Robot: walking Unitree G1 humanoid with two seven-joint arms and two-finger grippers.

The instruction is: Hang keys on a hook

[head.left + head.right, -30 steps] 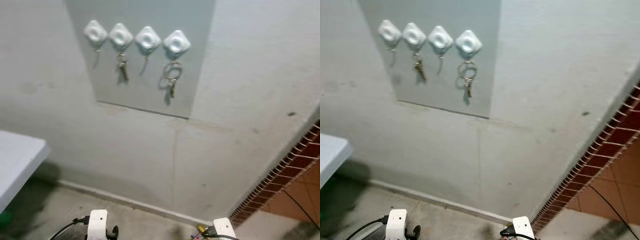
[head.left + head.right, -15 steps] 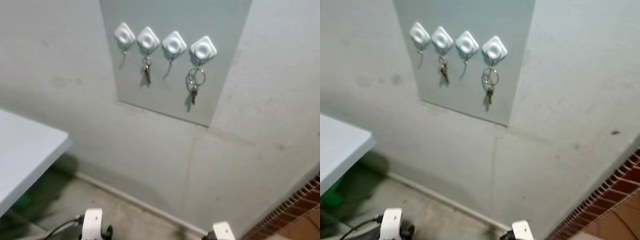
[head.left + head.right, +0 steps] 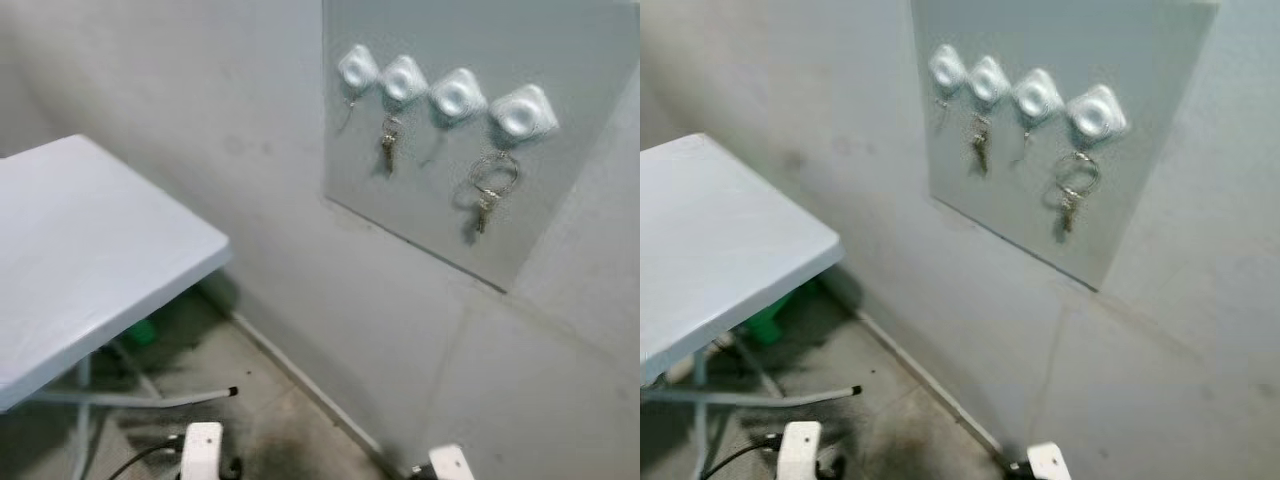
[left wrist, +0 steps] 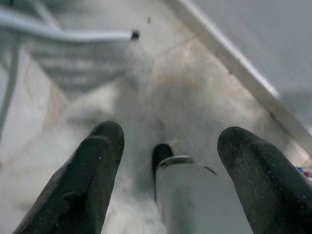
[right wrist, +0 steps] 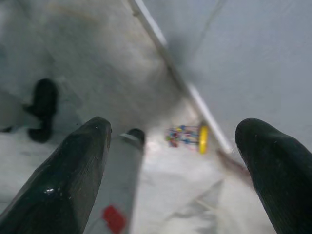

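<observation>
With both the left gripper (image 4: 168,165) and right gripper (image 5: 170,170) hanging open and empty, I judge the task done: keys (image 3: 487,190) hang from the rightmost hook (image 3: 523,110).

White blocky wrist housings (image 3: 201,450), a black cable (image 3: 140,460) trailing from the left one; each gripper has thick matte-black fingers (image 4: 85,180) (faintly speckled).

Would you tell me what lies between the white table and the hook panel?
Bare grey wall separates the white table from the hook panel, seen in both eye views.
</observation>
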